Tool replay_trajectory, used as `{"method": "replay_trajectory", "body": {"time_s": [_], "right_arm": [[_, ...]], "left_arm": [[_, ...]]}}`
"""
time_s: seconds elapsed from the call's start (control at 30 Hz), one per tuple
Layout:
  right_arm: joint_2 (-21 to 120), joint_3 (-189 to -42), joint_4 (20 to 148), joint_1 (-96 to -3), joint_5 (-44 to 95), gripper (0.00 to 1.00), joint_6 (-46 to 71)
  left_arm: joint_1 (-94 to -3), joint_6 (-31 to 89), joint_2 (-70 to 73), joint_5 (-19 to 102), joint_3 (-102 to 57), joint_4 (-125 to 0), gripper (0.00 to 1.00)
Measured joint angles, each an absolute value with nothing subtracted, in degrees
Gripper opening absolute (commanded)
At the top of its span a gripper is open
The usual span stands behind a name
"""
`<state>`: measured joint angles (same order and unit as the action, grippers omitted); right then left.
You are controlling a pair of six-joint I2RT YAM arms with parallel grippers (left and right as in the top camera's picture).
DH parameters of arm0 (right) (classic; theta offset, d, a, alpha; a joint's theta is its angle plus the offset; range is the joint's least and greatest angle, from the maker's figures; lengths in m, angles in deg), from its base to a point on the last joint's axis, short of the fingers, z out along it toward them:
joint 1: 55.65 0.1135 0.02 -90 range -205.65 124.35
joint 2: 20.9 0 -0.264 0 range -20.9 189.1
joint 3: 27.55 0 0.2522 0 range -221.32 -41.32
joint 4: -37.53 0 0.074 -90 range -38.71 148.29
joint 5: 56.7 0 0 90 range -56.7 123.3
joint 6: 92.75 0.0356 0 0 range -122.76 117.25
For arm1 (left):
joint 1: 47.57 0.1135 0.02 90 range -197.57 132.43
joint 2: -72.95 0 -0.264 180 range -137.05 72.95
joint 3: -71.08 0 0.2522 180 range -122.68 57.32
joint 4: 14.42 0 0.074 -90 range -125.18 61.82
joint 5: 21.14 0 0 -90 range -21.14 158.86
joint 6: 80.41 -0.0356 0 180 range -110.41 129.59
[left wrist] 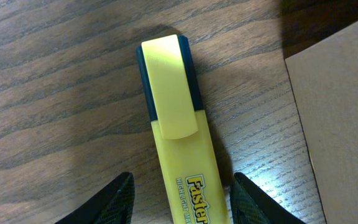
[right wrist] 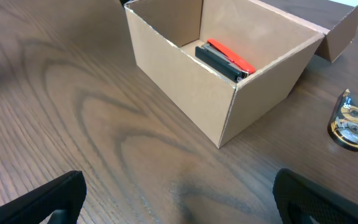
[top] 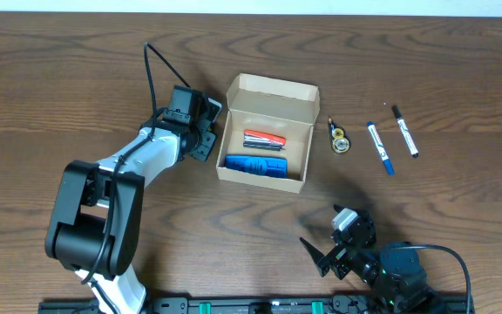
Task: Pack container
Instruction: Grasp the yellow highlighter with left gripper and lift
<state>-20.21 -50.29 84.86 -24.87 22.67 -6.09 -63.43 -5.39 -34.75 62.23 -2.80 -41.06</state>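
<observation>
The container, a tan cardboard box (top: 273, 88) with its flap lid open, stands mid-table; it also shows in the right wrist view (right wrist: 185, 81). A red-and-black stapler (top: 264, 139) and a blue item (top: 256, 166) lie inside. My left gripper (top: 200, 131) is low at the box's left side. In the left wrist view its fingers (left wrist: 182, 186) are open on either side of a yellow highlighter (left wrist: 173, 99) lying on the table, with a gap on each side. The highlighter is hidden in the overhead view. My right gripper (top: 334, 253) is open and empty near the front edge (right wrist: 179, 193).
A small tape dispenser (top: 341, 139) lies just right of the box and shows in the right wrist view (right wrist: 352, 121). A blue marker (top: 379, 147) and a black marker (top: 404, 131) lie further right. The box wall (left wrist: 347, 112) is close beside the highlighter.
</observation>
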Motion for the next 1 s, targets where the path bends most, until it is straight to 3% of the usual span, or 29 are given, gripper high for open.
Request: {"method": "replay_trajectory", "body": {"time_s": [0.1,0.3,0.5,0.7,1.0], "right_arm": [[-20.21,-50.29,84.86,-24.87,22.67,0.99,-6.09],[-20.21,-50.29,84.86,-24.87,22.67,0.99,-6.09],[-20.21,-50.29,84.86,-24.87,22.67,0.99,-6.09],[-20.21,-50.29,84.86,-24.87,22.67,0.99,-6.09],[-20.21,-50.29,84.83,-24.87,22.64,0.99,-6.09]], "left_arm": [[-63.43,-5.1,-35.26,62.06,-2.8,-40.69,0.43],[-63.43,-5.08,-35.39,61.75,-2.8,-40.37,0.22],[-63.43,-5.19,-35.24,61.97,-2.82,-40.65,0.11],[-63.43,-5.19,-32.48,64.24,-2.97,-45.79,0.06],[-63.76,-2.31,-14.43,68.29,-10.19,-50.2,0.06]]}}
